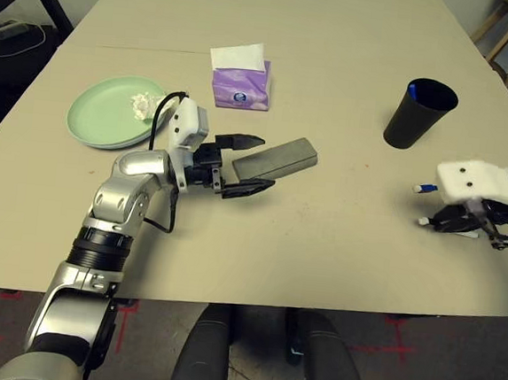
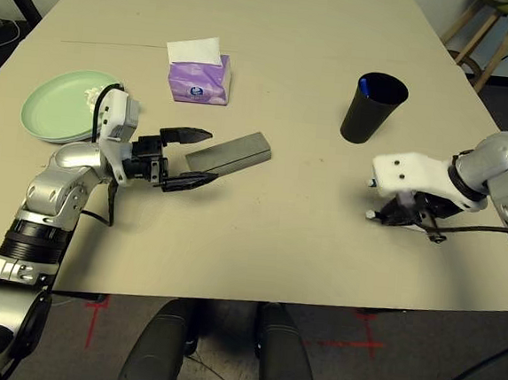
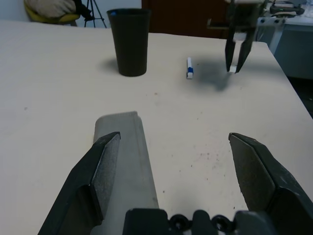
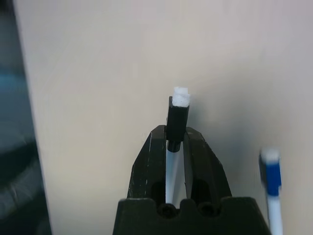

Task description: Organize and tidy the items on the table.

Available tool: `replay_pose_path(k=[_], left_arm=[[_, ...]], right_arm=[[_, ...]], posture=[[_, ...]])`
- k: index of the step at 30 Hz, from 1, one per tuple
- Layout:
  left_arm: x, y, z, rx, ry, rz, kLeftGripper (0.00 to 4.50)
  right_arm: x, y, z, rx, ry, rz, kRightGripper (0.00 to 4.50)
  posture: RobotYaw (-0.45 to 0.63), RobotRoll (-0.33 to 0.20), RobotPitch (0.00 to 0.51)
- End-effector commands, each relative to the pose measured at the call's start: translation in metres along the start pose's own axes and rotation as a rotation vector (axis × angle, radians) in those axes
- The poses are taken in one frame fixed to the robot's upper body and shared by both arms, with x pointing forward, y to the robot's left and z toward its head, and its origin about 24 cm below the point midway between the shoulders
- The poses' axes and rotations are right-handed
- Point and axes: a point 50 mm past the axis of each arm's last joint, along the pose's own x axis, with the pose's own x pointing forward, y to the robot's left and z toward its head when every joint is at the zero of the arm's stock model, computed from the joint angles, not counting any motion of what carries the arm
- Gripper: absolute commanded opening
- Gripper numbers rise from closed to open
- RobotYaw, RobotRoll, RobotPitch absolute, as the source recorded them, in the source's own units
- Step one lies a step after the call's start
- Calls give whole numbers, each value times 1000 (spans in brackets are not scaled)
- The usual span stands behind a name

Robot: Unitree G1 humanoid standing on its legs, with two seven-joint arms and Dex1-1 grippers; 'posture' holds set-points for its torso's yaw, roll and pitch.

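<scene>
One large rectangular table (image 1: 338, 251) with a smooth beige top carries everything. On its left side lie round plates (image 1: 110, 111), pale green with a bluish rim beneath, though how many are stacked cannot be told; one small crumpled white tissue (image 1: 142, 105) rests on them. One long grey glasses case (image 1: 274, 159), a matte flat-sided bar, lies near the centre, and one purple tissue box (image 1: 240, 86) with a white sheet standing out sits beyond it. One tapered black cup (image 1: 418, 114) stands upright on the right. Two thin white pens show: one blue-capped pen (image 3: 189, 68) on the table, and one black-tipped pen (image 4: 178, 115) pinched in the closed right gripper (image 4: 177, 139). The left gripper (image 1: 249, 163) is spread wide, its fingers flanking the case's near end.
</scene>
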Motion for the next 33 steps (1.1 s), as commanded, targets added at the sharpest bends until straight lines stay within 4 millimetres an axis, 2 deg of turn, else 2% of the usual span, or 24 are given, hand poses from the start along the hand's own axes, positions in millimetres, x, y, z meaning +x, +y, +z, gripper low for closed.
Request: replay_pose_path(k=[1, 4, 10, 17, 22, 26, 30, 33], left_arm=[[-1, 5, 2, 22, 28, -27, 4500], [-2, 9, 2, 36, 34, -16, 4500], [1, 15, 7, 53, 22, 23, 4500], [-2, 22, 6, 89, 50, 83, 4500], [-3, 20, 3, 84, 53, 82, 4500], [-1, 22, 7, 95, 45, 78, 4500], [-3, 23, 9, 102, 49, 78, 4500], [-4, 22, 8, 101, 52, 76, 4500]], right_arm=[[1, -1, 19, 81, -193, -17, 320], [3, -6, 32, 102, -350, -83, 320], [5, -11, 40, 139, -527, -215, 320], [2, -33, 59, 81, -828, -542, 320], [5, -38, 65, 105, -929, -659, 320], [5, -44, 68, 136, -968, -762, 320], [-2, -52, 76, 197, -1057, -871, 320], [-7, -58, 78, 317, -1114, -951, 320]], posture=[[101, 0, 171], [92, 0, 171], [90, 0, 164], [86, 0, 157], [83, 0, 156], [79, 0, 155], [77, 0, 153], [78, 0, 154]])
